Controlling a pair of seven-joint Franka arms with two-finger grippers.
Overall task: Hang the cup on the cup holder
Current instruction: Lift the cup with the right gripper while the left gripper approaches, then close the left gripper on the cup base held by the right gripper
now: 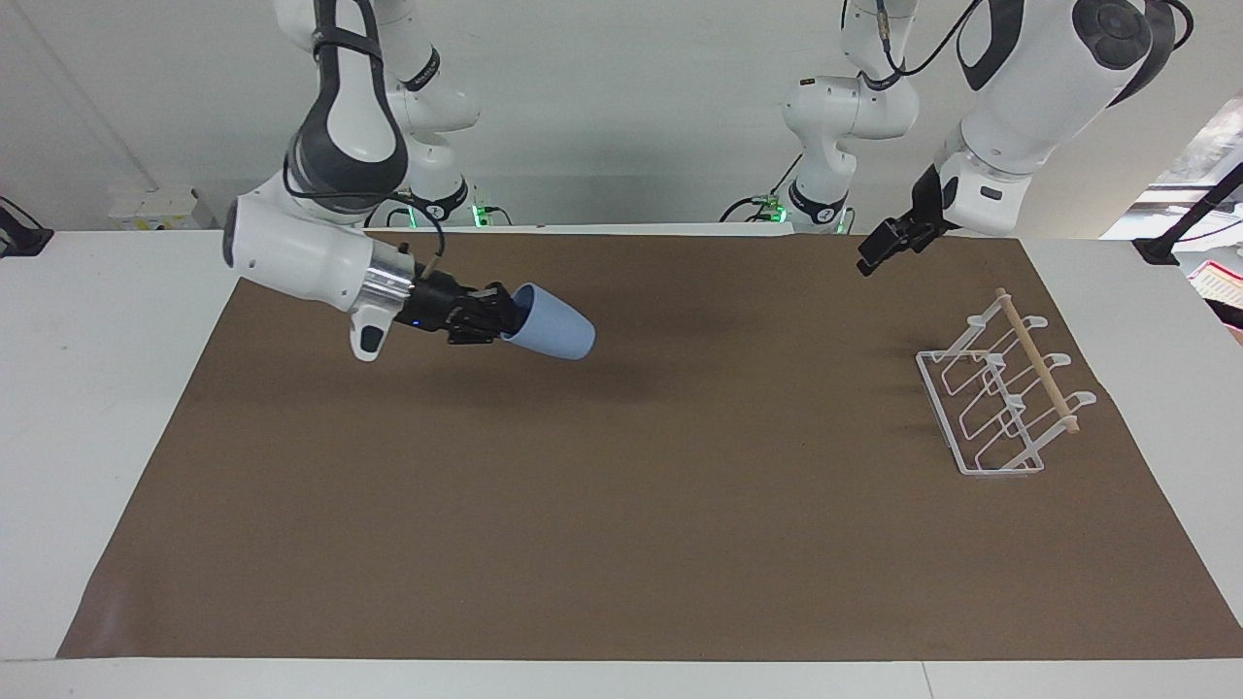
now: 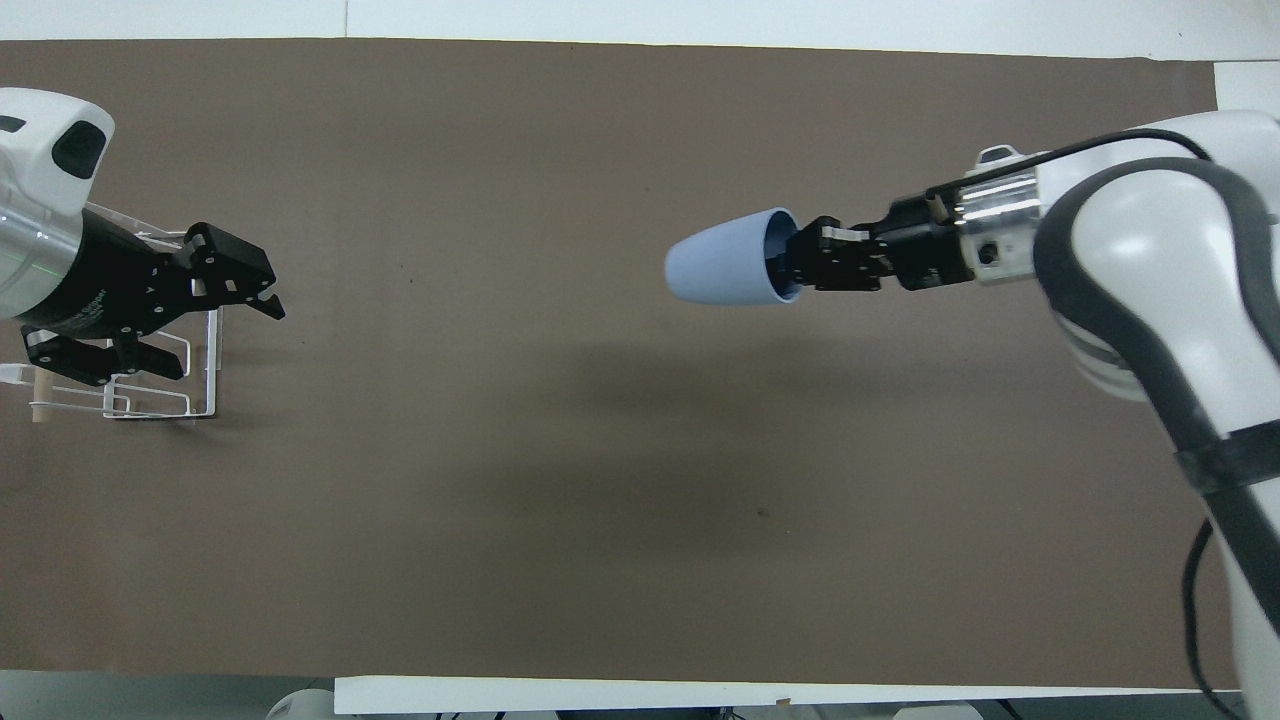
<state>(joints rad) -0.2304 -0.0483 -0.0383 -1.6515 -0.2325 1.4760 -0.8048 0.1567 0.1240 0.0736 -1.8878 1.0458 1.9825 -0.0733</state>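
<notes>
The right pincer (image 1: 507, 320) sits at middle left of the facing frame, closed on the rim of the cup (image 1: 552, 335) with one finger inside the mouth, and carries it on its side in the air, rounded base pointing toward the frame's right. The cup hangs over the brown mat (image 1: 621, 544), well apart from the cup holder (image 1: 1000, 398), which stands at the frame's middle right. The left pincer (image 2: 225, 310) hovers at the overhead frame's left edge, fingers spread and holding nothing, over the holder's edge.

The step in hand looks like carrying the cup across, perhaps for a handover. To do it well, the grip on the thin rim probably needs to stay firm, since the smooth tapered wall could slip; the mouth should end up facing a prong, and the open left pincer should be kept from knocking the light rack.

The counter (image 1: 97, 388) is white, with the mat over most of it; a plain pale wall stands at the top of the frame
</notes>
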